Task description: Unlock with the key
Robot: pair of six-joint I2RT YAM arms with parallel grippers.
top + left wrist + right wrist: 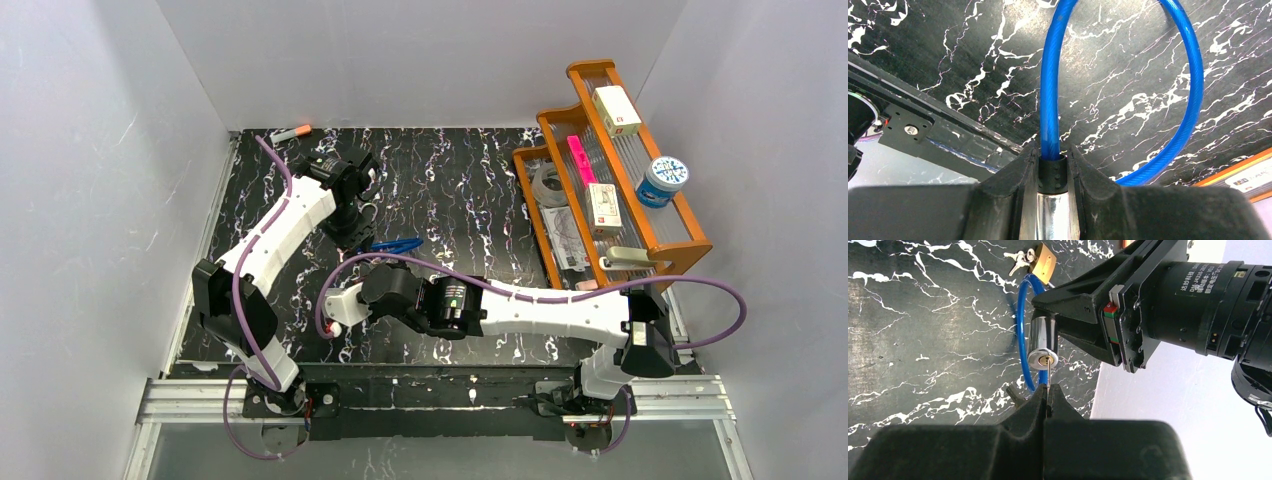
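The right pincer point(1047, 391) is pinching a thin silver metal key point(1047, 374) between tips pressed fully together. The key's blade is reaching up to the keyhole in the round end face of a shiny chrome cylinder lock point(1042, 342); how deep it is sitting cannot be told. The left pincer point(1053, 165) is clamping that cylinder from both sides, its narrow gap filled by the lock body. A blue plastic-coated cable point(1193, 80) is rising out of the cylinder's black collar and looping back behind the fingers. The lock is being held over the left-centre of the black white-veined marble surface point(923, 340). Beyond the loop, a brass padlock point(1043, 262) is lying on the surface with a bunch of small silver keys point(1019, 259) just beside it. An orange wooden rack point(557, 120) is standing along the right side.
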